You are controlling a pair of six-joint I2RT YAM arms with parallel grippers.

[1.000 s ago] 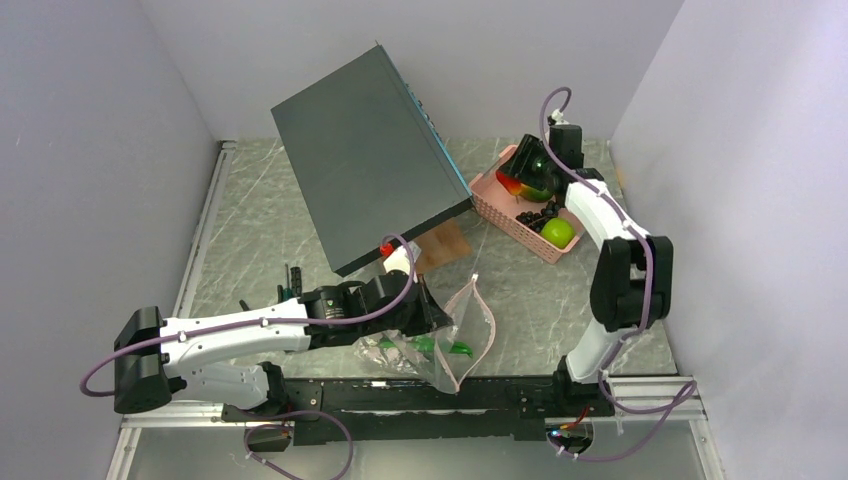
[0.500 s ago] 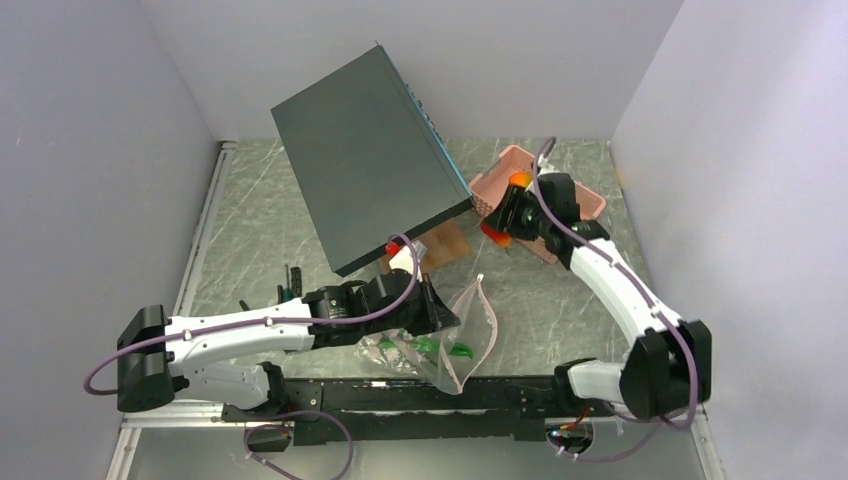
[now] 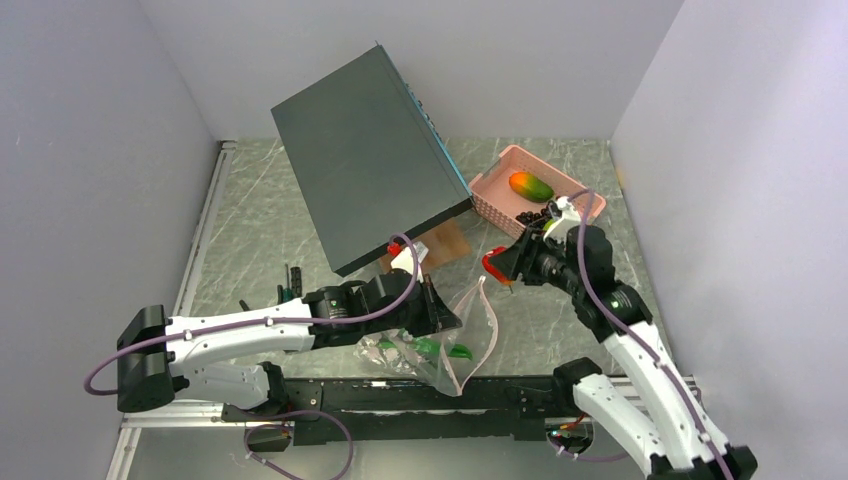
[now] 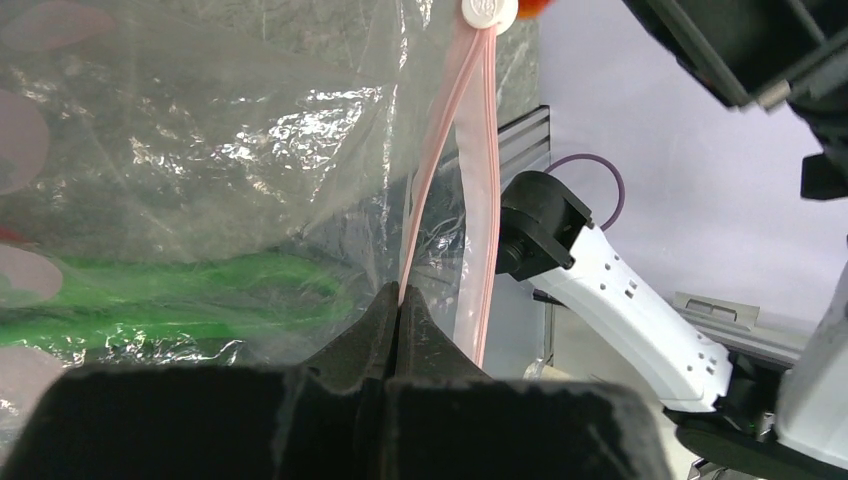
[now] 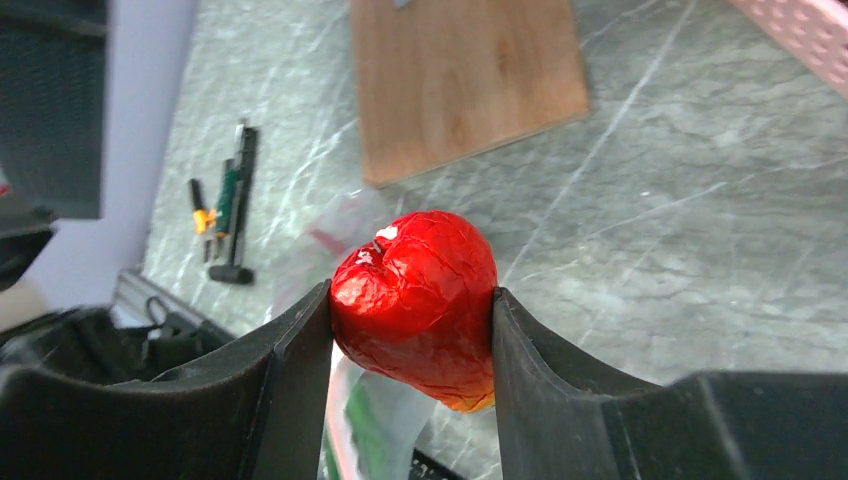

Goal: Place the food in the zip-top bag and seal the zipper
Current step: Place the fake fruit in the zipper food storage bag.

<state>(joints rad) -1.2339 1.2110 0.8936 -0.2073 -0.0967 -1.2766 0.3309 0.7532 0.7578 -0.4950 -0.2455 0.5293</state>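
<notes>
The clear zip-top bag point(image 3: 462, 340) stands open near the table's front, with long green pods point(image 3: 438, 347) inside. My left gripper point(image 3: 442, 318) is shut on its pale pink zipper strip point(image 4: 446, 150); the pods point(image 4: 170, 290) show through the plastic. My right gripper point(image 3: 497, 266) is shut on a red piece of food point(image 5: 415, 305) and holds it above the table, just right of the bag's mouth. The bag point(image 5: 365, 415) lies blurred below it. The mango point(image 3: 530, 186) and black grapes point(image 3: 534, 215) lie in the pink basket point(image 3: 492, 205). The lime-green fruit is hidden.
A large dark grey panel point(image 3: 370, 155) leans tilted over the table's middle back. A wooden board point(image 3: 443, 244) lies under its lower corner and also shows in the right wrist view point(image 5: 465, 85). Small hand tools point(image 3: 290, 283) lie just behind the left arm. Walls close three sides.
My right arm has swung from the basket toward the bag, carrying the red piece. The mango in the basket is now uncovered. The left gripper and bag have stayed put.
</notes>
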